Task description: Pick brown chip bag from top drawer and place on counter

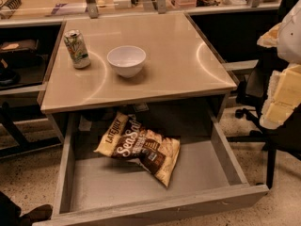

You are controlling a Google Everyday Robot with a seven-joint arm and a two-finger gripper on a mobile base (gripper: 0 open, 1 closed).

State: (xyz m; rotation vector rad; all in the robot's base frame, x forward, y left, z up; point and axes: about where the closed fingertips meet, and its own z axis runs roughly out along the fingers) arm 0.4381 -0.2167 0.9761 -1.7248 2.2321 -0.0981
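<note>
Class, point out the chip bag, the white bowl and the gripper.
Chip bag (141,147): camera view, middle of its printed front.
White bowl (126,60): camera view, inside of its hollow.
Gripper (278,102): camera view, pale body at the right edge.

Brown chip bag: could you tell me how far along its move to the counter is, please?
Done: the top drawer stands open. In hand: nothing; the tool hangs at the right edge, apart from the brown chip bag, which lies on the drawer bottom. Left: grasp the bag, lift it and set it on the counter, beside the can and white bowl.
</note>
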